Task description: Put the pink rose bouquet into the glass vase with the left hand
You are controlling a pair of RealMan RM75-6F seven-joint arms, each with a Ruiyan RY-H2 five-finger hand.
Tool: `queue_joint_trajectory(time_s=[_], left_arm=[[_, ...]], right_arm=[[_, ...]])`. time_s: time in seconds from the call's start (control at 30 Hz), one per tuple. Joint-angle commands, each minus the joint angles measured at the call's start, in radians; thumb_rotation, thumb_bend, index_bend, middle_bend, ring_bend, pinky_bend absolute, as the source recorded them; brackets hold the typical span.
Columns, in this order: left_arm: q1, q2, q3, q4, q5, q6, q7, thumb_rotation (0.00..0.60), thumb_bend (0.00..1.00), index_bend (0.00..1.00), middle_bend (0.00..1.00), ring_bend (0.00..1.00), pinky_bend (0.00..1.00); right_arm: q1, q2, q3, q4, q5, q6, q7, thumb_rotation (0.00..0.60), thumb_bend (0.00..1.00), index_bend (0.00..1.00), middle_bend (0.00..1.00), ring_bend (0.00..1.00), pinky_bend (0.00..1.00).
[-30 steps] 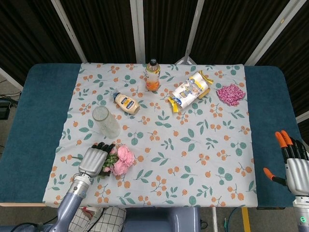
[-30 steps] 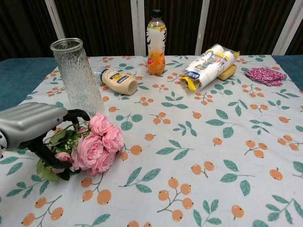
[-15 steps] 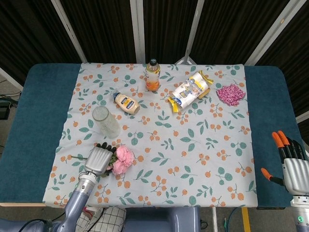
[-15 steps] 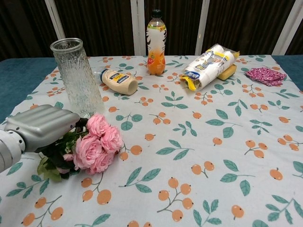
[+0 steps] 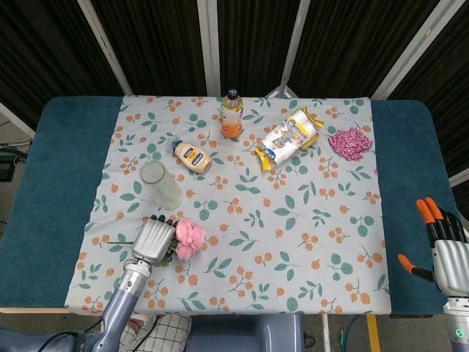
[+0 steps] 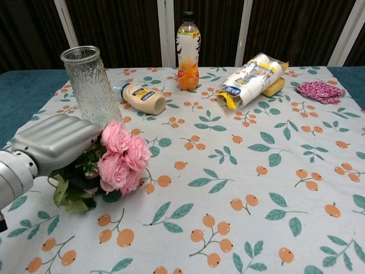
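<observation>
Left hand (image 6: 57, 142) closed around pink rose bouquet (image 6: 121, 160), just near of upright glass vase (image 6: 91, 94); right hand (image 5: 447, 249) spread, holding nothing.

No wording reads clearly; the squeeze bottle's (image 6: 142, 98) blue label seems too blurred to make out.

The left hand (image 6: 57, 142) has closed around the rose bouquet (image 6: 117, 162) at the lower left of the frame. The blooms now tilt upward and sit nearer the glass vase (image 6: 90, 91). The hand has shifted slightly up and right since a second ago.
</observation>
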Motion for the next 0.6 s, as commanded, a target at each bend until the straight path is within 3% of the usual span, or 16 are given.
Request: queue_joint_trajectory(time_s=[0.03,0.3,0.5,0.6], left_arm=[[0.008,0.049,-0.003,-0.084,0.044,-0.004,-0.105,0.6,0.4,0.5,0.53,0.4,0.48],[0.007,0.206,-0.011,-0.303,0.206,0.008,-0.27,0.6,0.39,0.49,0.52,0.4,0.48],[-0.015,0.337,-0.078,-0.516,0.164,-0.022,-0.299,0.6,0.38,0.49,0.52,0.4,0.48],[-0.037,0.409,-0.142,-0.623,0.1,-0.042,-0.329,0.6,0.38,0.49,0.53,0.4,0.48]], right_arm=[[0.0,0.0,0.001,0.0,0.003,-0.002,-0.002,0.6,0.22,0.0,0.0,0.04,0.06],[0.002,-0.004,0.003,-0.003,0.012,-0.009,-0.012,0.6,0.22,0.0,0.0,0.04,0.06],[0.004,-0.008,0.001,-0.004,0.013,-0.014,-0.023,0.6,0.22,0.0,0.0,0.04,0.06],[0.006,-0.011,0.001,-0.003,0.016,-0.018,-0.029,0.6,0.22,0.0,0.0,0.04,0.06]])
